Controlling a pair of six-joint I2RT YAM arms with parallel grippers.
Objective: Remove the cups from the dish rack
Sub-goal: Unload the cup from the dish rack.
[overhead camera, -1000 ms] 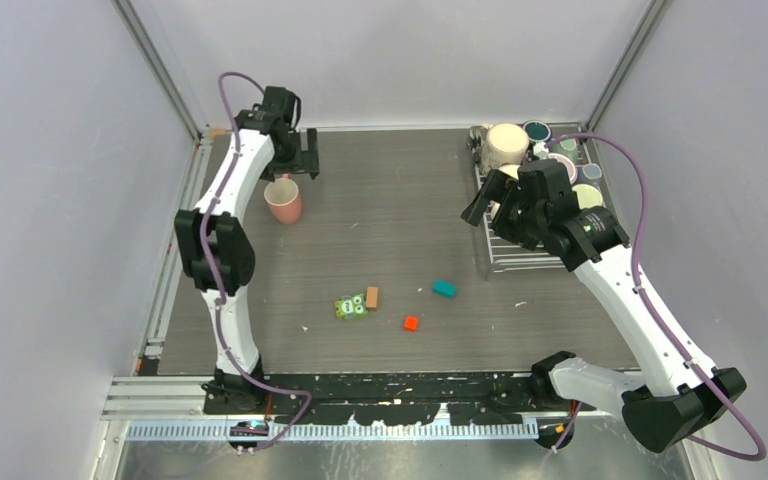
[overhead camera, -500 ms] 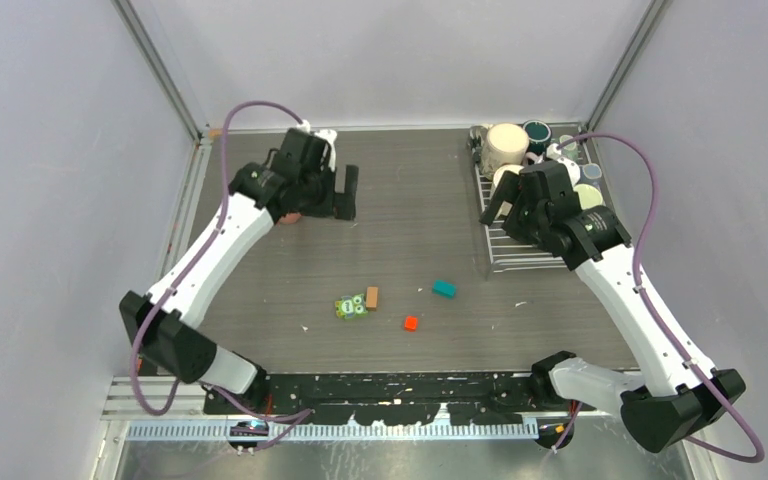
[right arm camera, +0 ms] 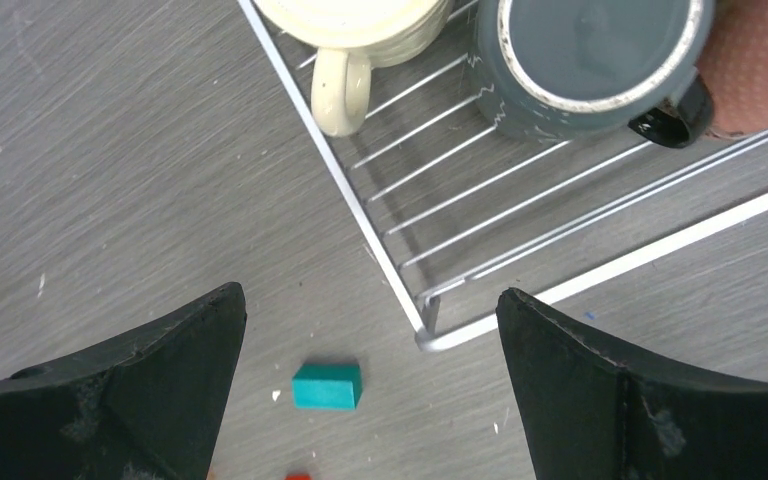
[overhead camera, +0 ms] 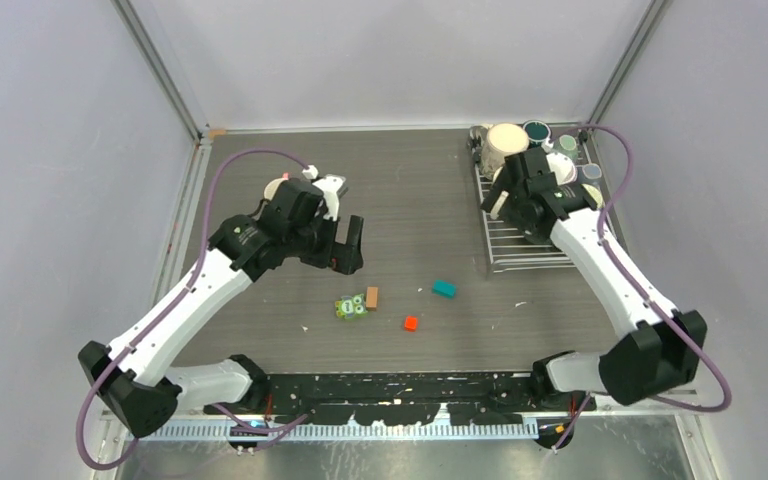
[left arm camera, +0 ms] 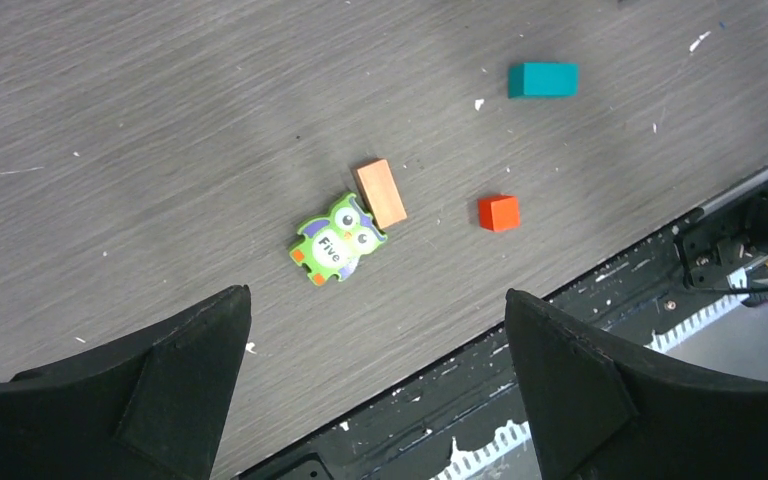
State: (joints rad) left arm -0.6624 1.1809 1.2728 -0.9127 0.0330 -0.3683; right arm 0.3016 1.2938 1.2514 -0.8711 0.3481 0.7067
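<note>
Top view: left gripper (overhead camera: 345, 255) hangs over the bare table (overhead camera: 410, 200) left of centre, fingers spread wide, nothing in them. A mauve-pink mug (overhead camera: 276, 186) stands on the table just behind that arm (mostly hidden by the wrist). The dish rack (overhead camera: 525, 250) sits far right, its near half bare wire. The mugs are bunched at its far end: cream mug (overhead camera: 505, 145), dark teal mug (overhead camera: 537, 130), pale green mug (overhead camera: 568, 143). Right gripper (overhead camera: 505, 190) is above the rack's left edge, near the cream mug. I can't tell its finger gap from this angle. Toys lie near centre: green owl piece (overhead camera: 350, 307), orange block (overhead camera: 372, 297), teal block (overhead camera: 444, 289), red cube (overhead camera: 410, 323).

Left wrist: fingers (left arm camera: 150, 390) set wide, empty, well above the table. The owl piece (left arm camera: 337, 238) touches the orange block (left arm camera: 380, 192). The red cube (left arm camera: 498, 212) lies just right of them, the teal block (left arm camera: 542, 79) farther off. No mug or rack in this view.

Right wrist: fingers (right arm camera: 600, 390) set wide, empty (gap reads clearly here). The rack's corner (right arm camera: 425, 335) lies between them. In the rack stand the cream mug (right arm camera: 350, 30), handle out over the rim wire, a grey mug (right arm camera: 585, 55) beside it, mouth down, dark handle, and a pink speckled mug (right arm camera: 760, 70) cut off at the frame edge. The teal block (right arm camera: 326, 385) lies on the table just outside the rack.
</note>
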